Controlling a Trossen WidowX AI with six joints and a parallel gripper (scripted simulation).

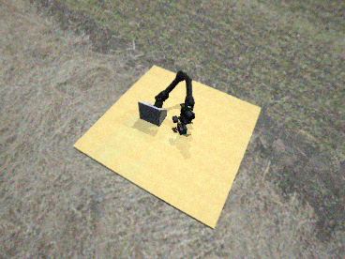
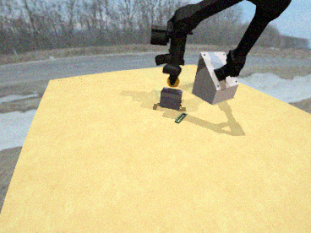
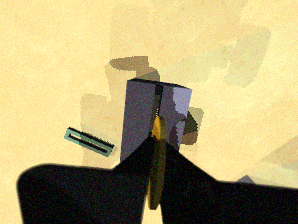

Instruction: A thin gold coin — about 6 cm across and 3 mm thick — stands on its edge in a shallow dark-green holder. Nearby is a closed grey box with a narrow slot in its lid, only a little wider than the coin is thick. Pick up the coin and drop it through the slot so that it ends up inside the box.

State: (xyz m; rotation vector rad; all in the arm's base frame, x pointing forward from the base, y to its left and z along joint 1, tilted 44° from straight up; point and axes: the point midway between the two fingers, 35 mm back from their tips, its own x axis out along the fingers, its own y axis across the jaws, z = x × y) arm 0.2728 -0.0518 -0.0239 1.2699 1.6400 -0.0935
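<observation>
The gold coin (image 3: 156,165) is held edge-on between the nearly closed fingers of the gripper (image 3: 155,172), just above the slot (image 3: 157,100) of the grey box (image 2: 171,98). The green holder (image 2: 181,118) is seen beside the box.

Outdoor field: yellow mat (image 1: 141,155) on dry grass (image 1: 56,70), bare trees (image 2: 63,21) behind.

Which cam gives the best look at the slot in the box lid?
Wrist. The slot reads as a dark line along the box lid, with the coin edge-on in the end effector in line with it. Exterior shows the box from the side, no slot discernible. Top: the box cannot be made out.
</observation>
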